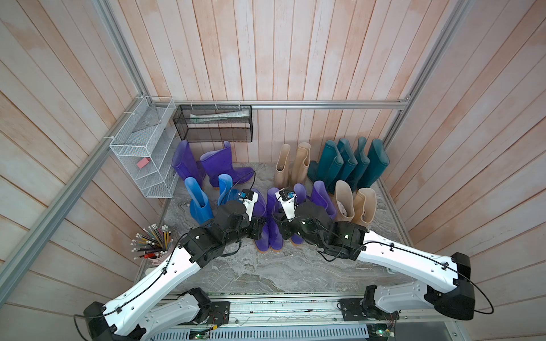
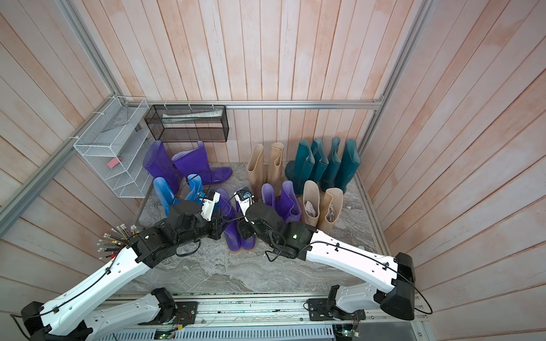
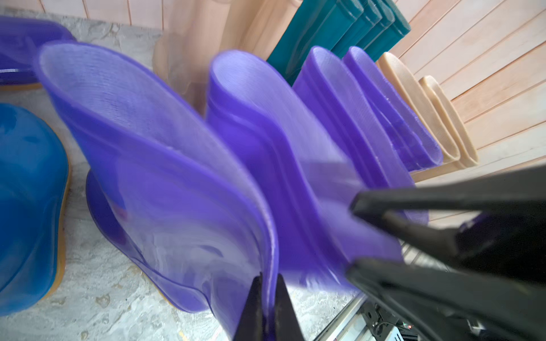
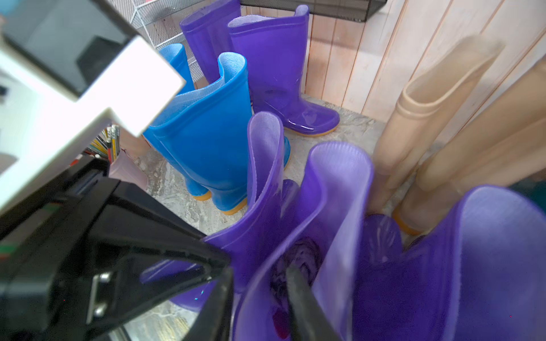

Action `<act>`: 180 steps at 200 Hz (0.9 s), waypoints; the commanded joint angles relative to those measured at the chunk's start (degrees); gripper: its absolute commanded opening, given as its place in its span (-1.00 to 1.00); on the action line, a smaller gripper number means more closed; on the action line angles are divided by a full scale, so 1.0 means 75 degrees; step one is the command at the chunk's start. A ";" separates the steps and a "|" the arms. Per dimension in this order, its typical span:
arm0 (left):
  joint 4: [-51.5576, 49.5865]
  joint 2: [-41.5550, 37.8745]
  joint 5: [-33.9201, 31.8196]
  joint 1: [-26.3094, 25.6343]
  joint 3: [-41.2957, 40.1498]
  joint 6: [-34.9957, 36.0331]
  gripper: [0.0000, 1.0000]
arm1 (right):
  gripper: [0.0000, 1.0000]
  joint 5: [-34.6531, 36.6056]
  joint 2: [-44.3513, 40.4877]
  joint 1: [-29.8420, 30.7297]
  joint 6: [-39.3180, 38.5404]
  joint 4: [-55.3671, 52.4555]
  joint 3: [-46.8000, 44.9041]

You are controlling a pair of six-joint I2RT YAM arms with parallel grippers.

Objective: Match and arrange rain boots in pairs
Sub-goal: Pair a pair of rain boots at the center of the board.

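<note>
Two purple rain boots [image 1: 269,239] stand side by side at the front middle of the marble floor [image 1: 266,274]. My left gripper [image 3: 269,276] pinches the rim of the left one [image 3: 153,165]; its wall fills the narrow slit between the jaws. My right gripper [image 4: 259,268] is open astride the wall of the right one [image 4: 334,206], with one finger inside the shaft and one outside. Other rain boots stand upright in both top views: a purple pair [image 1: 218,165] and a blue pair [image 1: 198,203] on the left, a purple pair [image 2: 283,200] right of centre.
Beige pairs [image 1: 292,165] [image 1: 354,206] and several teal boots [image 1: 351,165] stand at the back right. A white wire shelf [image 1: 141,159] and a black mesh basket [image 1: 212,124] hang at the back left. A cup of pencils [image 1: 153,245] stands beside my left arm.
</note>
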 commanded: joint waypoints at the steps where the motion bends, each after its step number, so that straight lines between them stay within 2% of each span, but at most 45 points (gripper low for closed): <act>1: -0.0259 0.0008 -0.0029 0.0212 0.0526 0.0276 -0.33 | -0.13 0.0329 -0.0331 0.0033 -0.0045 -0.0016 0.0063; 7: -0.0386 0.0015 -0.0127 0.0234 0.0669 0.0298 -0.15 | -0.08 0.0483 -0.0378 0.0032 -0.0127 -0.0062 0.0132; 12: -0.0477 0.0017 -0.0197 0.0255 0.0801 0.0315 0.12 | -0.04 0.0596 -0.0407 0.0025 -0.0209 -0.0097 0.0193; 15: -0.0528 0.0013 -0.0253 0.0258 0.0883 0.0337 0.22 | -0.01 0.0666 -0.0418 0.0029 -0.0250 -0.0120 0.0227; 28: -0.0724 0.0045 -0.0454 0.0297 0.1253 0.0394 0.31 | 0.15 0.0976 -0.0401 0.0017 -0.0494 -0.0125 0.0354; 41: -0.0858 0.0172 -0.0541 0.0339 0.1578 0.0495 0.54 | 0.30 0.1269 -0.0251 -0.0015 -0.0762 -0.0149 0.0480; 65: -0.1069 0.0539 -0.0912 0.0571 0.2025 0.0515 0.78 | 0.40 0.0889 0.0184 -0.0419 -0.0961 -0.0084 0.0676; 87: -0.1200 0.0908 -0.0910 0.1101 0.2174 0.0396 0.81 | 0.45 0.0204 0.0608 -0.0843 -0.0952 0.0021 0.0820; 112: -0.1205 0.1138 -0.1275 0.1634 0.2516 0.0575 0.87 | 0.45 0.0461 0.0675 -0.0958 -0.1113 0.0094 0.0860; 143: -0.1164 0.1900 -0.2821 0.1876 0.3577 0.1517 0.86 | 0.44 0.0490 0.0084 -0.1243 -0.1126 0.0454 0.0613; 163: -0.0716 0.2484 -0.3568 0.2195 0.4028 0.2218 0.80 | 0.44 0.0348 -0.0277 -0.1409 -0.1020 0.0636 0.0390; 180: -0.0378 0.2809 -0.3140 0.2875 0.4266 0.2290 0.61 | 0.44 0.0267 -0.0458 -0.1486 -0.0971 0.0722 0.0225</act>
